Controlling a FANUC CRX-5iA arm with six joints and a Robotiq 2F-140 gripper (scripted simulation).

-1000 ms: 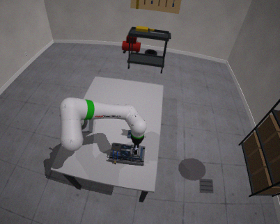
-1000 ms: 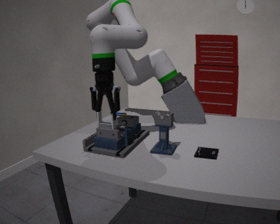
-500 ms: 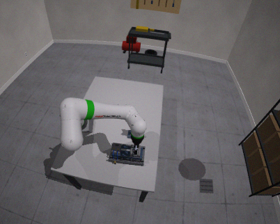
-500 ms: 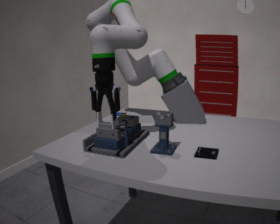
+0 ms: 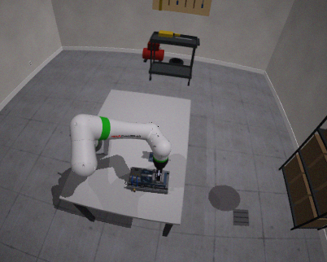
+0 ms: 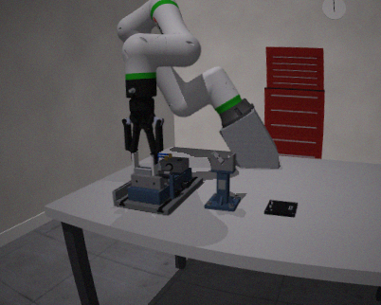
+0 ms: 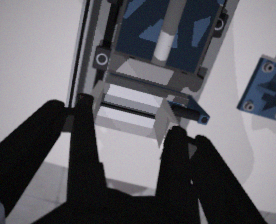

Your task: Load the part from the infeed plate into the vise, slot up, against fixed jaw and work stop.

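Gripping the pale grey rectangular metal block across its ends, the black two-finger gripper hangs nose-down over the blue-bodied vise, fingers closed on the part with its grey pads pressed on either side. In the wrist view a dark line runs along the block's top face, likely the milled slot, so slot-up looks right. The block sits low between the vise jaws; whether it rests on the two low bars or touches the fixed jaw and work stop cannot be told. Handling judgement: stiff, solid, fairly heavy for its bulk, smooth faces so it may slip or twist if pinched off-centre; not fragile. Best hold is the flat opposite end faces, as now, keeping the fingers clear of the jaws. Beyond the part, the white air-cylinder rod points at the moving jaw. Further right on the white table stand the blue V-block post and, well apart, the flat black infeed plate, now bare. At the far wall stands a red tool cabinet.
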